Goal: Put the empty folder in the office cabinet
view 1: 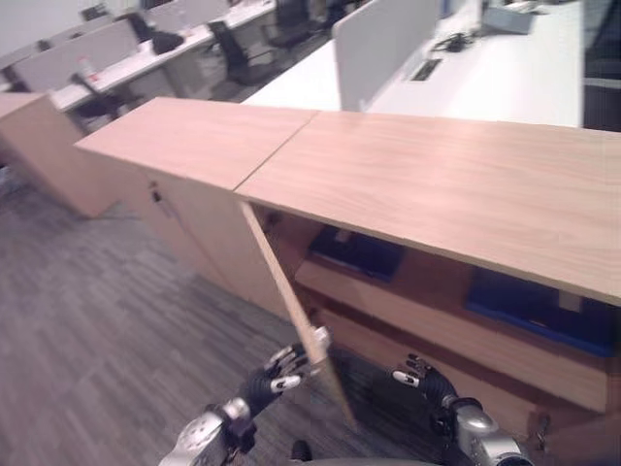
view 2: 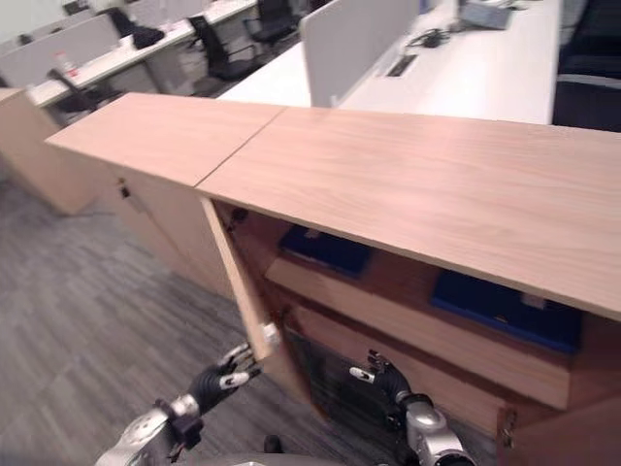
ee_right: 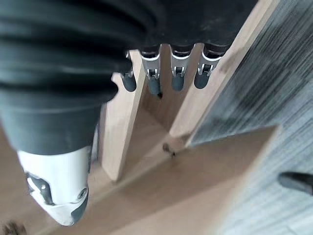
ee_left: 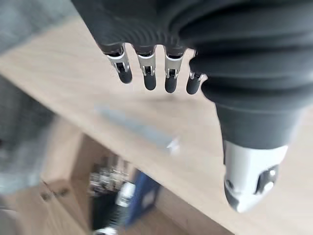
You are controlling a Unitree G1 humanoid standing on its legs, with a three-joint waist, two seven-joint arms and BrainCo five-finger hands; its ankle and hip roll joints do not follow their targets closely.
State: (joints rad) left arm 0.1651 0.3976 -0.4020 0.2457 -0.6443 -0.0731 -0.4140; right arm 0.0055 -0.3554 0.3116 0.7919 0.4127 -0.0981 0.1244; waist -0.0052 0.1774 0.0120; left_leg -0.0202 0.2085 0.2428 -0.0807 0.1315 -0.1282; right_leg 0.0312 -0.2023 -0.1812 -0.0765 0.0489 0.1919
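Observation:
The wooden office cabinet (view 1: 437,175) stands before me with its left door (view 1: 281,286) swung out, seen edge-on. Two blue folders lie on its upper shelf, one at the left (view 1: 357,254) and one at the right (view 1: 532,309). My left hand (view 1: 279,373) reaches up with straight fingers to the door's lower end, touching by the silver handle (view 1: 318,338). My right hand (view 1: 425,381) hovers open and empty in front of the lower compartment. Neither hand holds a folder.
A second cabinet (view 1: 189,136) with a shut door adjoins on the left. Grey carpet (view 1: 97,320) stretches to the left of the open door. White desks (view 1: 505,68), a grey partition (view 1: 383,44) and office chairs (view 1: 238,53) stand behind.

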